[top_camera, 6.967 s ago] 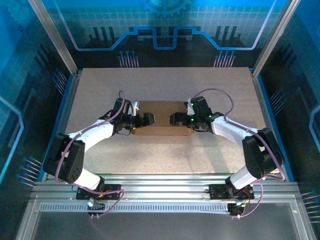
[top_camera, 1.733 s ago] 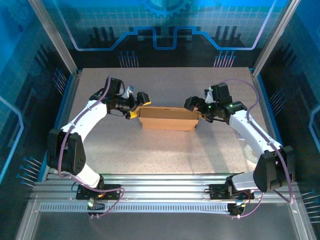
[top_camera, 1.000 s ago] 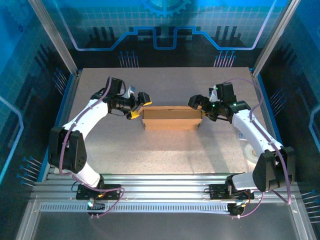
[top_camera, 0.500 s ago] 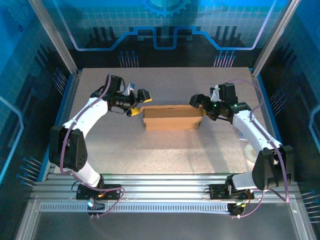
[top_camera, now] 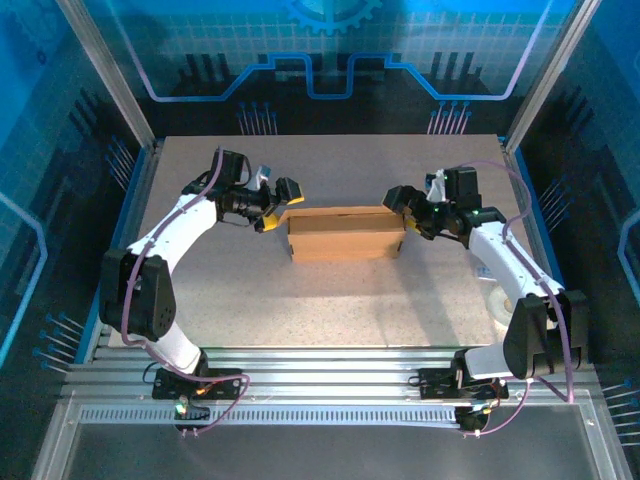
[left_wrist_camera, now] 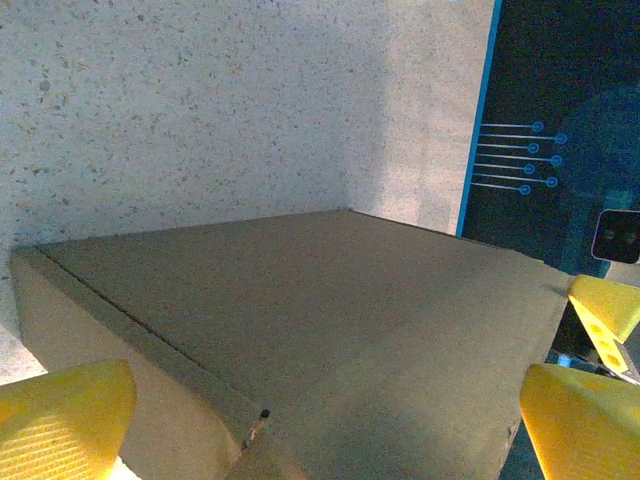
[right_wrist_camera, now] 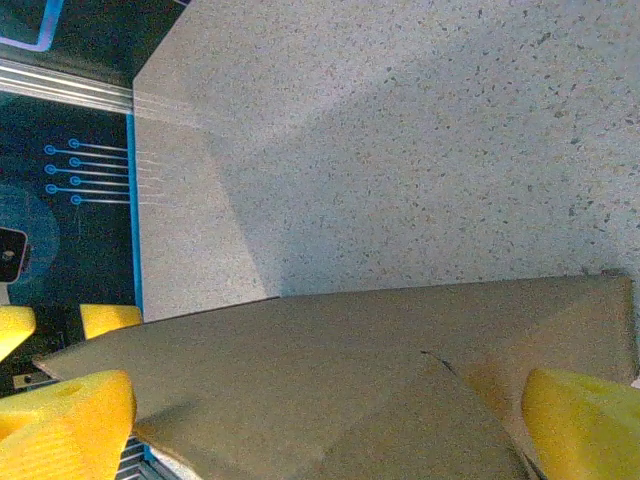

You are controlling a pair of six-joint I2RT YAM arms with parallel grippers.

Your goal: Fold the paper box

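Shows paper box (top_camera: 345,232) as an open slim carton, walls standing up, near middle of table (top_camera: 300,310), long side running left-right. Puts left gripper (top_camera: 280,206) at its left end, jaws wide apart, yellow pads (left_wrist_camera: 65,415) straddling that end. Puts right gripper (top_camera: 403,210) at the right end, jaws likewise spread around the carton. Can't tell whether any pad touches cardboard.

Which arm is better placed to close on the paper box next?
Right, narrowly. Both the left gripper and right gripper stand open astride an end of the paper box, but the right one seems to overlap its end slightly more.
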